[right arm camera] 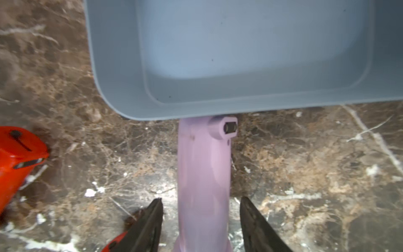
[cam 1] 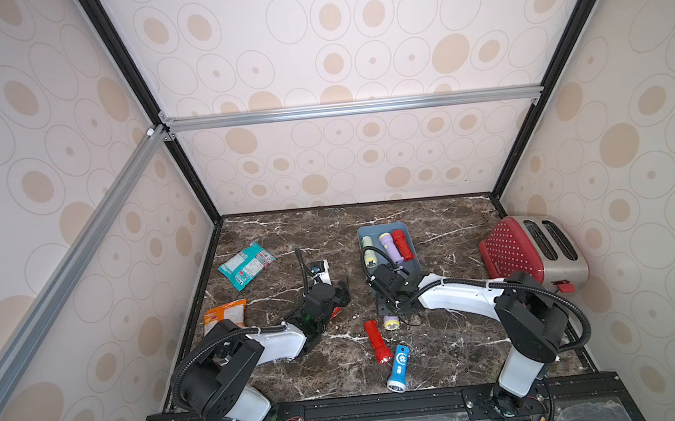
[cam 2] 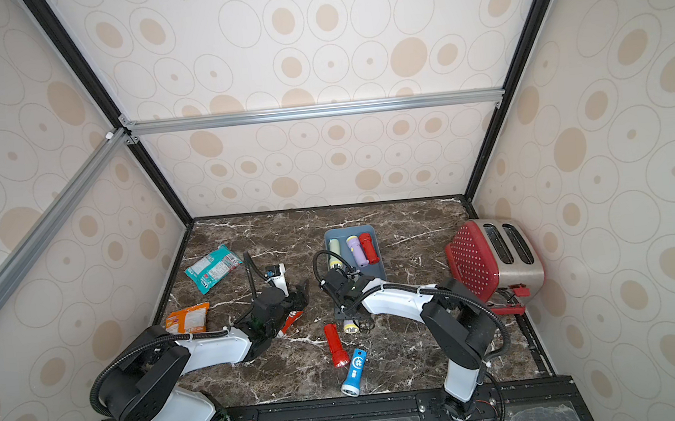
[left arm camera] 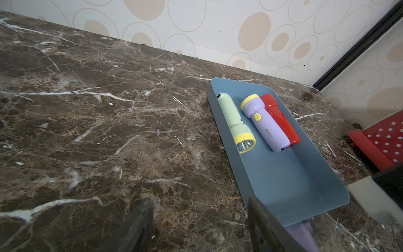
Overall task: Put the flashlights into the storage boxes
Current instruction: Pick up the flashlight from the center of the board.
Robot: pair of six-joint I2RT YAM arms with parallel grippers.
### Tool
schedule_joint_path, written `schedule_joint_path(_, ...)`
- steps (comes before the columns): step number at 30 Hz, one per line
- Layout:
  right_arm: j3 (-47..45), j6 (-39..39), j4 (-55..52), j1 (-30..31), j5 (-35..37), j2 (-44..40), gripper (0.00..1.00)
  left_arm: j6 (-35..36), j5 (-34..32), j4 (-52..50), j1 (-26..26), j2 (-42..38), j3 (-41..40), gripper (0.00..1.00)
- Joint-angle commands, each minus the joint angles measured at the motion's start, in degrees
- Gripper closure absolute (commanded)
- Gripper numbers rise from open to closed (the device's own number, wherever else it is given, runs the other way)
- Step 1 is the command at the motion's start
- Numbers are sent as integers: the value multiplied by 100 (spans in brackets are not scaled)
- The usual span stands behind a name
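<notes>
**Four torches outside the tray; one butted against its wall**

The marble tabletop carries a red dotted toaster at its right edge, well apart from the work. The blue-grey tray sits mid-table. At its far end lie a pale green torch, a boxed lilac torch and a boxed red torch, side by side; the near half is bare.

The right gripper stands with its jaws partly apart, astride the loose lilac torch. A gap shows on each side, so nothing is held. That torch lies on the marble with its tail touching the tray's near wall. The left gripper is parted and empty, over bare marble near the tray's near corner.

A loose red torch lies just beside the lilac head, with the blue torch nearer the front edge. A logo-marked red torch lies under the left arm.

Risks, as judged:
- Any forward push on closing would shove the tray, because the tail is already against its wall.
- The low grip sits near the head, so the tail may droop and catch the rim on lifting.
- The round barrel may roll as the jaws close.
- The neighbouring red torch may be knocked.
</notes>
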Motion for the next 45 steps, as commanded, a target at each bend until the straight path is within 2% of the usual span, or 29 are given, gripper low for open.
schedule_joint_path(1, 158, -76, -286, 19, 117, 245, 43, 82, 30, 142, 43, 130, 218, 31)
schedule_joint_path(9, -6, 19, -257, 26, 195, 293, 49, 23, 264, 137, 49, 384, 355, 31)
schedule_joint_path(14, 195, -78, -275, 19, 182, 356, 47, 117, 366, -43, 46, 449, 499, 32)
schedule_joint_path(20, 553, -337, -472, 17, 627, 712, 46, 200, 328, -78, 51, 403, 518, 31)
schedule_joint_path(24, 570, -241, -486, 22, 738, 877, 53, 227, 350, -167, 47, 387, 572, 31)
schedule_joint_path(28, 353, -132, -362, 17, 823, 688, 68, 201, 436, -121, 51, 468, 588, 31)
schedule_joint_path(30, 292, -245, -332, 24, 915, 542, 75, 201, 506, -128, 49, 572, 637, 31)
schedule_joint_path(34, 604, -656, -823, 16, 1036, 280, 79, 234, 510, -199, 48, 652, 713, 32)
schedule_joint_path(41, 1317, -1529, -1432, -13, 1665, -240, 78, 78, -107, -394, 49, 477, 642, 31)
schedule_joint_path(45, 1848, -2048, -1285, -296, 1738, -22, 78, 99, -154, -424, 51, 497, 671, 31)
